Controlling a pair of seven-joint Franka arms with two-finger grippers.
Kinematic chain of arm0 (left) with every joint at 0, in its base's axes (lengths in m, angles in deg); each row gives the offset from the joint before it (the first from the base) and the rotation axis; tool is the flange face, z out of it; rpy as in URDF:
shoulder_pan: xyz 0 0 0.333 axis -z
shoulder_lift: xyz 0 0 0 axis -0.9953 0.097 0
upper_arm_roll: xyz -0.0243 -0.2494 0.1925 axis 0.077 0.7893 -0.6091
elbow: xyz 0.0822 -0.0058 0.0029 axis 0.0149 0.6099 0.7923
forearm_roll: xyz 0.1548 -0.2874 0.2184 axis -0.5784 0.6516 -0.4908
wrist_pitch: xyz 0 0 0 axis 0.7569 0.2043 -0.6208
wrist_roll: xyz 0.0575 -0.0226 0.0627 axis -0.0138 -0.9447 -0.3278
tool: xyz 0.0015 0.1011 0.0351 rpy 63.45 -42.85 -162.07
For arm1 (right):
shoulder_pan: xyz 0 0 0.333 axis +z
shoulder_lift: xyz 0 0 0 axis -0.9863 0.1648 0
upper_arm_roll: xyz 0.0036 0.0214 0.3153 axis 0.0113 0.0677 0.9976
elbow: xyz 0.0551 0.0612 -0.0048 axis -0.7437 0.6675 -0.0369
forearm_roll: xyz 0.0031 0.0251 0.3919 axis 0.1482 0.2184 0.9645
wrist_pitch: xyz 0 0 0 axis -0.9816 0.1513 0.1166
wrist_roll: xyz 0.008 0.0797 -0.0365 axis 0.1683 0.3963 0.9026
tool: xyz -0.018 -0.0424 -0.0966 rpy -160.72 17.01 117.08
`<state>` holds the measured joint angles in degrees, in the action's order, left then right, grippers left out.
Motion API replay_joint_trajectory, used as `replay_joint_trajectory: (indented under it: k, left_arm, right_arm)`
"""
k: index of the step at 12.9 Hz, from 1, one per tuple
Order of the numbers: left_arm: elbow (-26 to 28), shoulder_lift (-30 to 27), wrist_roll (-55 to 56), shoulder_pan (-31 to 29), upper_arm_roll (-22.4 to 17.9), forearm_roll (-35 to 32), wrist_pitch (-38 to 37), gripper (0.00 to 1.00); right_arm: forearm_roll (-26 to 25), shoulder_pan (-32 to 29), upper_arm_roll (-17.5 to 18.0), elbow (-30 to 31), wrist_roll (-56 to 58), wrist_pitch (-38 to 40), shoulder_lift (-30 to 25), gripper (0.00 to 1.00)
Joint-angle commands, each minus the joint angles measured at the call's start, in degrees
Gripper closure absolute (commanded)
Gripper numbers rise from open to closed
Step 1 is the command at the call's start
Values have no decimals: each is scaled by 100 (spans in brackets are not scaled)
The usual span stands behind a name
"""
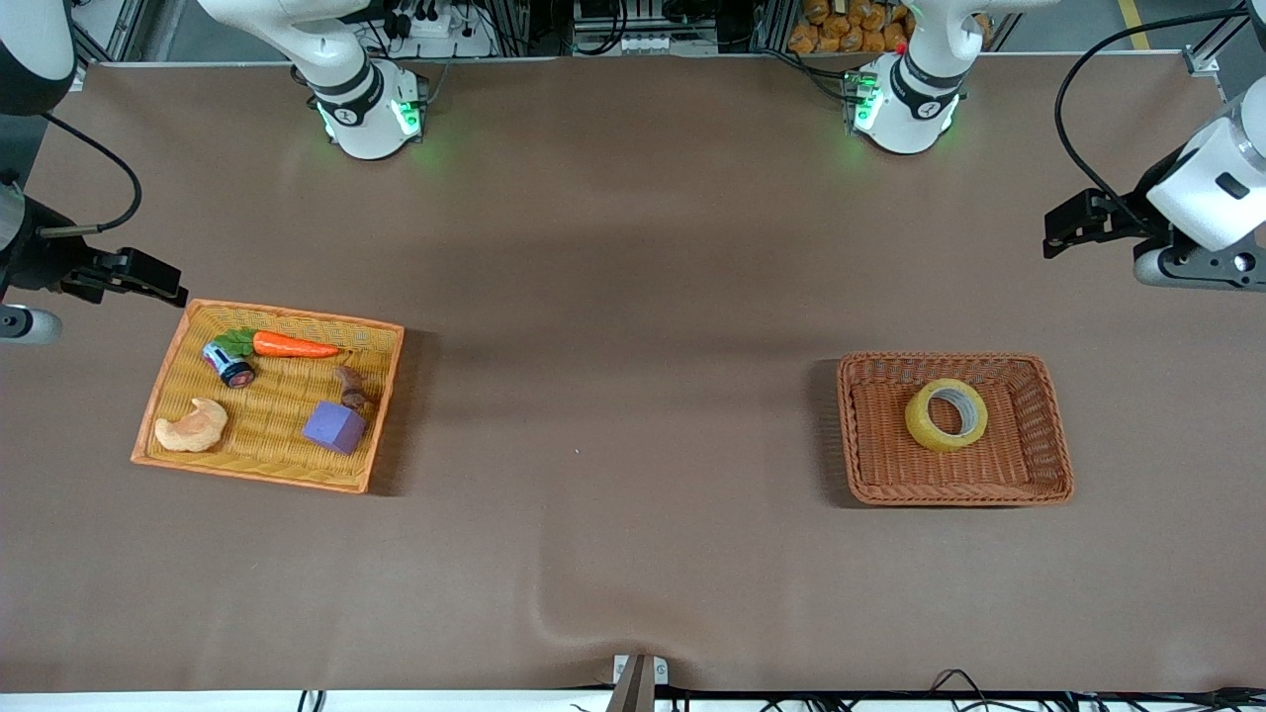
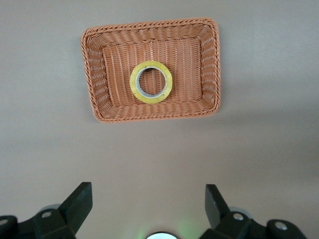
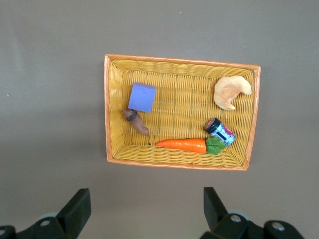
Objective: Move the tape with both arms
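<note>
The tape (image 1: 925, 425), a yellowish ring with a grey-white core, lies flat in a brown wicker basket (image 1: 949, 494) toward the left arm's end of the table. It also shows in the left wrist view (image 2: 151, 100), in the basket (image 2: 149, 118). My left gripper (image 1: 1056, 235) is open and empty, up over bare table apart from the basket; its jaws (image 2: 148, 199) stand wide. My right gripper (image 1: 163, 285) is open and empty, up over the table beside a yellow tray (image 1: 247, 475); it also shows in the right wrist view (image 3: 147, 201).
The yellow tray (image 3: 174, 164) holds a purple cube (image 3: 142, 97), a tan crescent pastry (image 3: 231, 91), a carrot (image 3: 182, 145), a small can (image 3: 220, 131) and a small brown object (image 3: 135, 121). Brown cloth covers the table between the tray and the basket.
</note>
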<state>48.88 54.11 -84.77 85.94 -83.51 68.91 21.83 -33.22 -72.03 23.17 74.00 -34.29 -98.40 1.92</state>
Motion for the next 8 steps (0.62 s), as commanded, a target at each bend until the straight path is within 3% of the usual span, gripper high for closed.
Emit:
replay_joint_trajectory:
  k: [1,8]
  left_arm:
    - [-57,30,-98,-19,-43,103,22,0]
    - [-66,30,-46,33,0,77,179,0]
  right_arm:
    - [74,-119,70,-138,-25,43,64,0]
    - [74,-119,70,-138,-25,43,64,0]
